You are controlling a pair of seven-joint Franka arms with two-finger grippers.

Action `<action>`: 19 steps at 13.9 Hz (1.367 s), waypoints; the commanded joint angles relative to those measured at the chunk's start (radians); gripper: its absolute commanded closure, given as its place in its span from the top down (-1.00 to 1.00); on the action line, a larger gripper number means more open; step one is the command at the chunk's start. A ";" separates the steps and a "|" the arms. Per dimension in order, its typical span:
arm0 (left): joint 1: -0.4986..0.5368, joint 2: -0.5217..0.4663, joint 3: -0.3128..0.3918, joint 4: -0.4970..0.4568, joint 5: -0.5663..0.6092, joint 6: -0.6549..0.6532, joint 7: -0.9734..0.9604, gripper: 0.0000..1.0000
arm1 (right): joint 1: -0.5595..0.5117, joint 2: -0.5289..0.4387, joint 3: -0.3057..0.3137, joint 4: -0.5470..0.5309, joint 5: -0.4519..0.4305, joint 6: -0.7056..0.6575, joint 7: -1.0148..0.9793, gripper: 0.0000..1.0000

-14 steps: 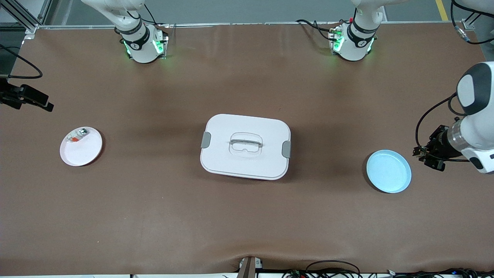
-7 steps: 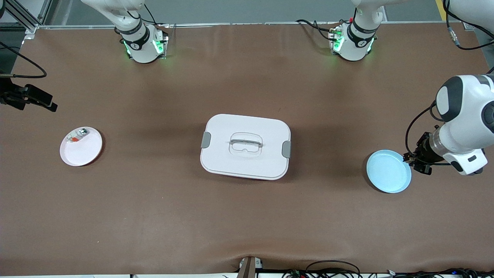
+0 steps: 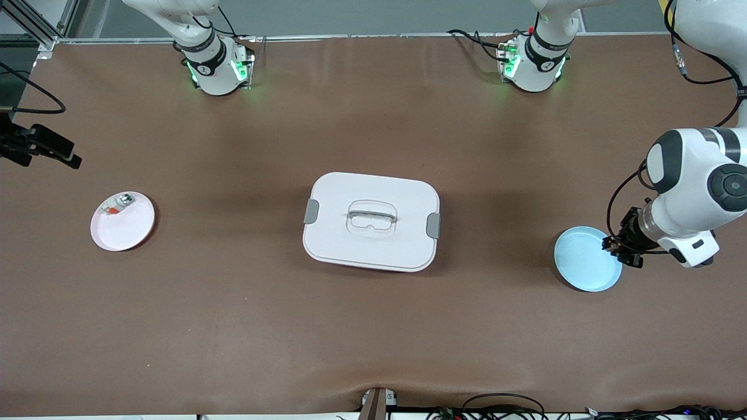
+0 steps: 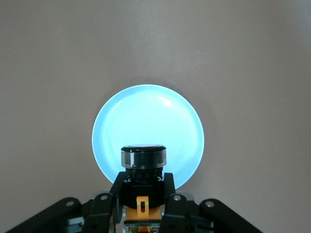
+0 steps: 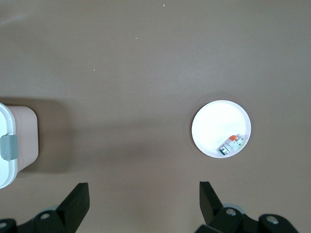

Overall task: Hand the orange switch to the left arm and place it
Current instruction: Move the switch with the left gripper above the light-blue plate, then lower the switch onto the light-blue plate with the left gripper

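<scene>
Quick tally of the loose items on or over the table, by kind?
Plates: 2, blue plate, white plate
Boxes: 1, box
Switches: 1, orange switch, held in left gripper
Small clear parts: 1, clear part
Total: 5

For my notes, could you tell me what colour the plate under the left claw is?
Light blue plate, clearest in the left wrist view.

The left arm (image 3: 691, 192) reaches in from its end of the table, wrist bent downward, and the left gripper (image 3: 622, 252) is clamped tight on a small part. The right gripper (image 5: 143, 204) hangs high at the other end, fingers spread wide, holding nothing.
</scene>
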 commanded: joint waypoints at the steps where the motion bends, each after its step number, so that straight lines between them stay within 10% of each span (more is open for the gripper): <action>1: 0.003 0.028 -0.008 -0.009 0.117 0.025 -0.111 -1.00 | 0.004 -0.009 -0.004 0.005 0.002 -0.016 0.012 1.00; 19: 0.005 0.191 -0.008 -0.058 0.254 0.238 -0.284 -1.00 | 0.020 -0.060 0.002 0.006 -0.013 -0.098 0.115 1.00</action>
